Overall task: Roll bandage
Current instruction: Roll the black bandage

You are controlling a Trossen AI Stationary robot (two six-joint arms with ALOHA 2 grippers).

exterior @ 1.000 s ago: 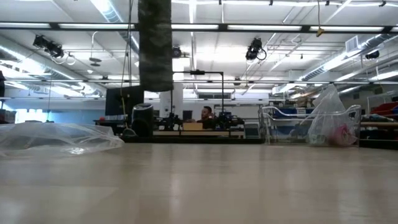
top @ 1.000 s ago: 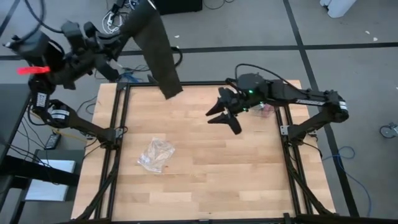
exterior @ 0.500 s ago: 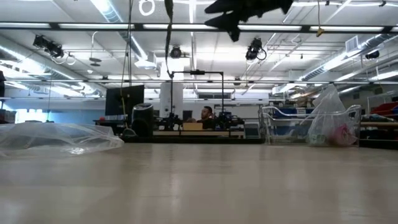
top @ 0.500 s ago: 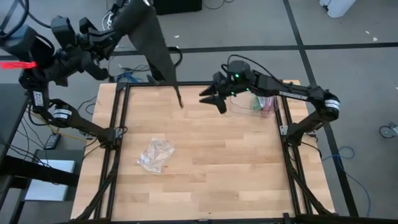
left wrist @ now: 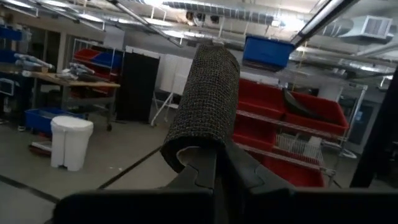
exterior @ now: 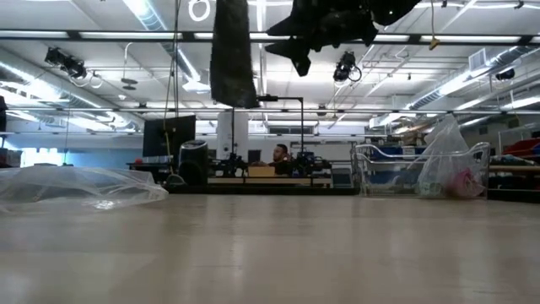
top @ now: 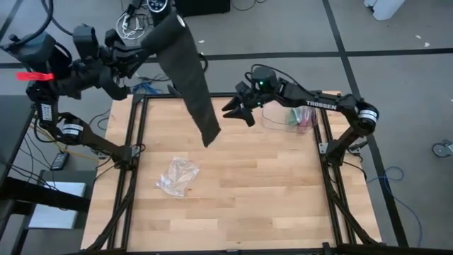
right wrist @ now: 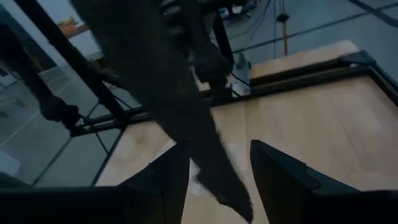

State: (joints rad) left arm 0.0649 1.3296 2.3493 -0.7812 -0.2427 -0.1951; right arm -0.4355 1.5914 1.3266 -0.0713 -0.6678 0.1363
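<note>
1. High view: left gripper [top: 145,44] is raised beyond the table's far-left corner, off the table [top: 283,205]. Fingers are pinched shut on the top end of the bandage [top: 190,78]. The strip hangs down and crosses the far edge, w/ its free end over the far-left part of the table.
2. Same view: right gripper [top: 233,110] sits near the far edge, just beside the strip's lower end. Jaws stand apart, nothing held. No contact w/ the fabric that I can see.
3. Low view adds height: bandage [exterior: 233,52] hangs well clear of the table top, its end in mid-air. Right gripper [exterior: 297,46] is up at about the same level beside it.
4. Left wrist view: fabric [left wrist: 205,102] is wound into a hollow roll, gripped by the closed fingers [left wrist: 208,171]. High view shows the strip hanging from that roll.
5. Right wrist view: strip [right wrist: 186,118] hangs ahead of the two spread fingers [right wrist: 277,168], roughly in line w/ the gap. Can't tell how far off.
6. Other stuff: a crumpled clear plastic bag [top: 177,176] lies nr the left edge, mid-table. A 2nd clear bag w/ something pink inside [top: 297,117] sits by the far-right corner, under the right arm.
7. Low view only: a person [exterior: 278,154] far back in the room, beyond the table.
</note>
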